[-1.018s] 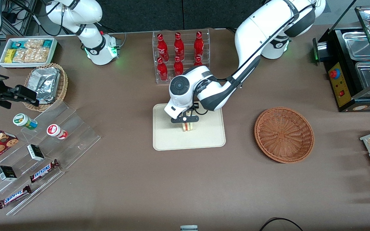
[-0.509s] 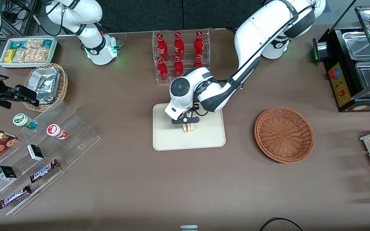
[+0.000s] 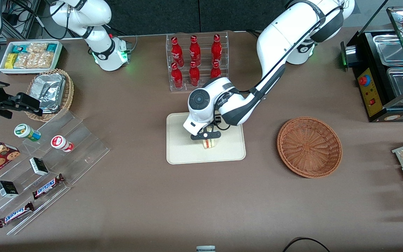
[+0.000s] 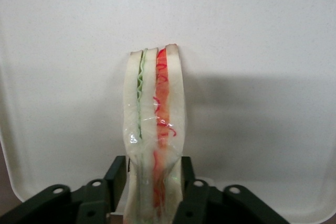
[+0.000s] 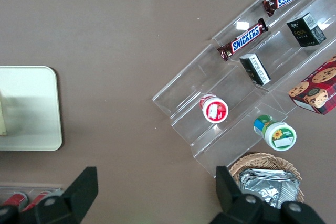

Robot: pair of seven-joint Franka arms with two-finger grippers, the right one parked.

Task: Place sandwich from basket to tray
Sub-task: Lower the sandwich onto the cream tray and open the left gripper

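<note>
The pincer [image 3: 206, 136] hangs low over the middle of the tray [image 3: 180, 154] and is letting go of the sandwich [image 3: 208, 143] between its two fingers [image 4: 119, 178]. The sandwich stands on its edge, with the green and red stripe showing. Whether it touches the tray cannot be told. The basket [image 3: 309, 146] sits well apart on the table [image 3: 135, 196], toward the working arm's end, with nothing in it. This looks like the last step: putting the sandwich down. Next, the arm likely needs to finish letting go and lift straight up (a sideways bump could tip the thin wedge over).
</note>
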